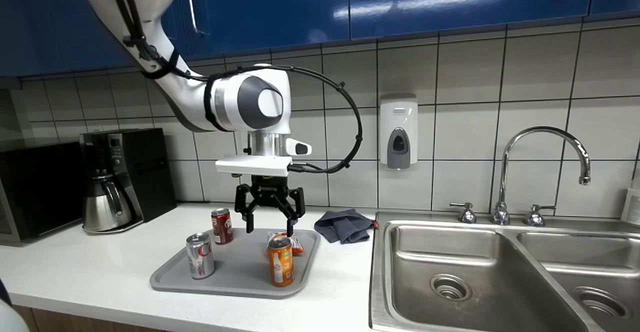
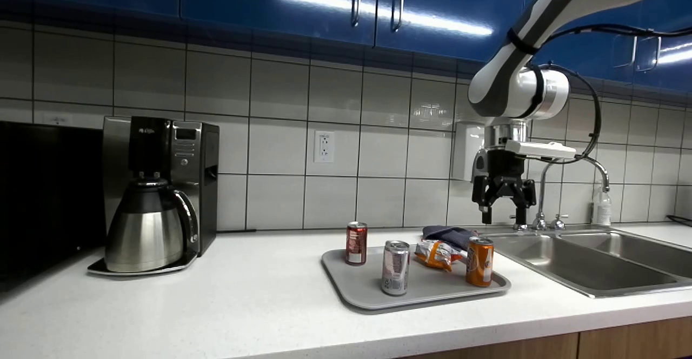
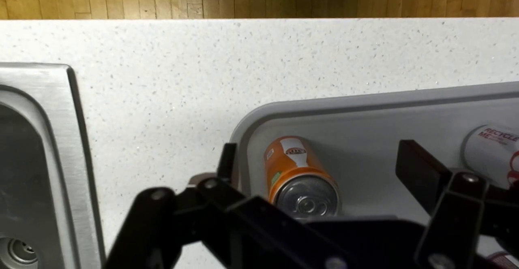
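My gripper [image 1: 270, 228] hangs open above the grey tray [image 1: 240, 273], its fingers pointing down and nothing between them. Nearest below it in the wrist view is an upright orange can [image 3: 290, 153], its top partly covered by the gripper's linkage. A crumpled orange-and-white snack bag [image 2: 437, 253] lies behind that can. Also standing on the tray are a silver can [image 1: 200, 256] and a dark red can [image 1: 222, 226]. In an exterior view the gripper [image 2: 504, 220] appears above and behind the orange can [image 2: 480, 261], touching none of these things.
A dark grey cloth [image 1: 345, 226] lies between tray and wall, beside the double sink [image 1: 440, 252] with its curved faucet [image 1: 542, 131]. A coffee maker [image 2: 148, 224] stands at the far end. Blue cabinets [image 1: 270, 7] overhang the counter; a soap dispenser [image 1: 398, 131] is on the wall.
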### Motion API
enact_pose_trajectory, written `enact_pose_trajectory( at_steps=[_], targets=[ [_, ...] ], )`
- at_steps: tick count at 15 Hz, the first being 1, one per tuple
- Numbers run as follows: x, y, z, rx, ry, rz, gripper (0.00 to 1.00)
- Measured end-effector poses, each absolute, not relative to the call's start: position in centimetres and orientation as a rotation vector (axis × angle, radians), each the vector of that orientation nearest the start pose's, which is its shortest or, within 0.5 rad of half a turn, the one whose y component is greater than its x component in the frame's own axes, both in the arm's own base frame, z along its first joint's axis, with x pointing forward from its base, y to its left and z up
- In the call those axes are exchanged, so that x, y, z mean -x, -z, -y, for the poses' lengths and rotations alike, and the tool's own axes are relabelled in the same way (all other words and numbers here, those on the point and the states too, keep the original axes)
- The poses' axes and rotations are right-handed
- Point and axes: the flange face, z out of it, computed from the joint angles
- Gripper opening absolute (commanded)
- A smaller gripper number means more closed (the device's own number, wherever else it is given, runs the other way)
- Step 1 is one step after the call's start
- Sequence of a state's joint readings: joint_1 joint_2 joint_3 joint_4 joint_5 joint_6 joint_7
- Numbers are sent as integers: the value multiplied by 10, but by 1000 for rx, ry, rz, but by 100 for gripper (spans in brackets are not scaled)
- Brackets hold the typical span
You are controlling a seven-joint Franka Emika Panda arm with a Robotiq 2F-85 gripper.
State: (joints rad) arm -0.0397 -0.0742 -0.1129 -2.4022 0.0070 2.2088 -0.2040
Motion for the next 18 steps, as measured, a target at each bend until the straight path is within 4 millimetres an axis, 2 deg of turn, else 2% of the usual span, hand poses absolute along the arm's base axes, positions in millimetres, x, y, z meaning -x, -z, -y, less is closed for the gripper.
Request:
enact_pose_trajectory(
  at_steps=[10,18],
  targets=[
    [-498,-310,75,3130,-81,110,100],
    [-526,-279,58,3134,-85,175,100]
  ],
)
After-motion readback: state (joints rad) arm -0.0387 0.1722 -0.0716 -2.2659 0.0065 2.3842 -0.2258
